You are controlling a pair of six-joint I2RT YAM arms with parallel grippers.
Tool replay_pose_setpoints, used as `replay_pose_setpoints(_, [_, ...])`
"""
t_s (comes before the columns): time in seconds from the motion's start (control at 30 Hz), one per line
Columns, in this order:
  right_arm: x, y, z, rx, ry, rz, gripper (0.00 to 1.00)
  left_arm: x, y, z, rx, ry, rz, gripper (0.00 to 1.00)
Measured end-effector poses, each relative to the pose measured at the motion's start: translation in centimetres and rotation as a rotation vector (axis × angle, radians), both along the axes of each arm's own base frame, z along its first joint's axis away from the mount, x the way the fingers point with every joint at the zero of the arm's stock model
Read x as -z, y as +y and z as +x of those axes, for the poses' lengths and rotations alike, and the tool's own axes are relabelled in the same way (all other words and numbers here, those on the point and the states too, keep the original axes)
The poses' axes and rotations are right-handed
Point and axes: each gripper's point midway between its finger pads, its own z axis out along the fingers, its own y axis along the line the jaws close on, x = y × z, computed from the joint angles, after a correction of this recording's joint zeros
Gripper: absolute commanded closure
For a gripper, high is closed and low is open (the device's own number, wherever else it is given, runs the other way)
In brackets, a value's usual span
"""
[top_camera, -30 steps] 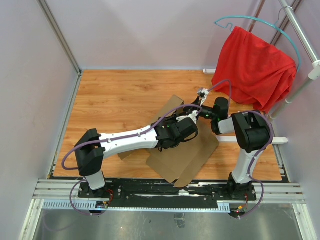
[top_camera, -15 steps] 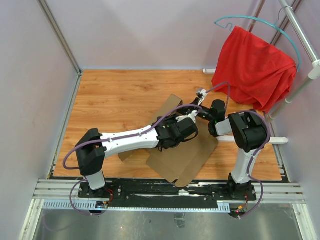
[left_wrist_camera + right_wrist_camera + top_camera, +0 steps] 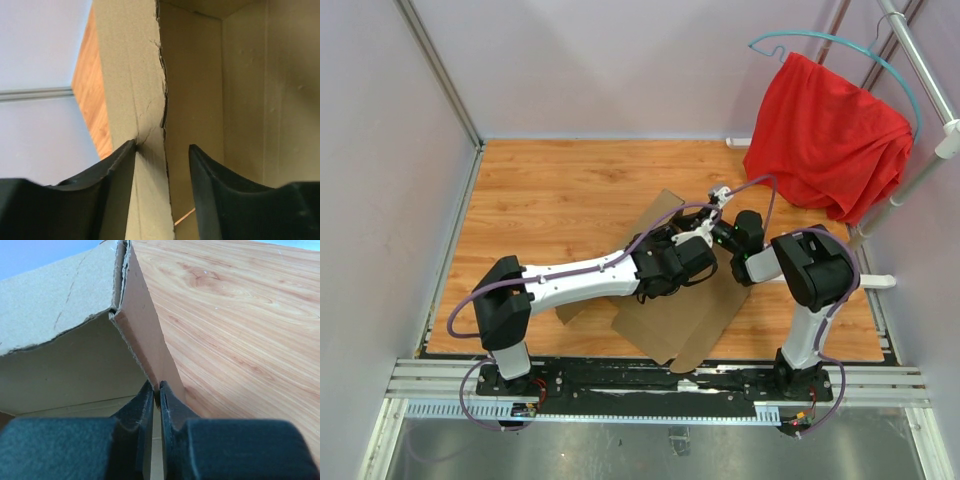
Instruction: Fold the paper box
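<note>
The paper box (image 3: pixel 685 315) lies partly folded on the wooden table (image 3: pixel 550 190), mid-front. The right claw (image 3: pixel 156 395) is pinched tight on a raised flap edge; the left claw (image 3: pixel 162 165) stands parted (a ragged flap edge sits between its fingers).

1. From above, the white-and-black left arm (image 3: pixel 580 275) hides the middle of the brown cardboard paper box (image 3: pixel 685 320).
2. Where the two arms meet, their hold on it is too small to tell.
3. In both wrist views, the box runs past the picture edges.
</note>
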Motion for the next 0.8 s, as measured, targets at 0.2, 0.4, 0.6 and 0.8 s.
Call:
replay_pose_setpoints(0.2, [0.0, -0.2, -0.3, 0.064, 0.003, -0.006, 0.99, 0.8, -1.3, -0.8, -0.008, 0.066, -0.130, 0.01])
replay_pose_setpoints(0.4, [0.1, -0.1, -0.8, 0.117, 0.003, -0.010, 0.99, -3.5, -1.9, -1.7, -0.022, 0.046, -0.400, 0.01])
replay_pose_setpoints(0.6, [0.1, -0.4, -0.8, 0.144, -0.009, -0.007, 0.99, -13.0, 1.4, -3.3, -0.019, -0.103, -0.833, 0.01])
replay_pose_setpoints(0.8, [0.1, -0.4, -1.4, 0.136, -0.039, 0.011, 0.99, -17.3, 6.1, -3.7, -0.066, -0.274, -1.057, 0.03])
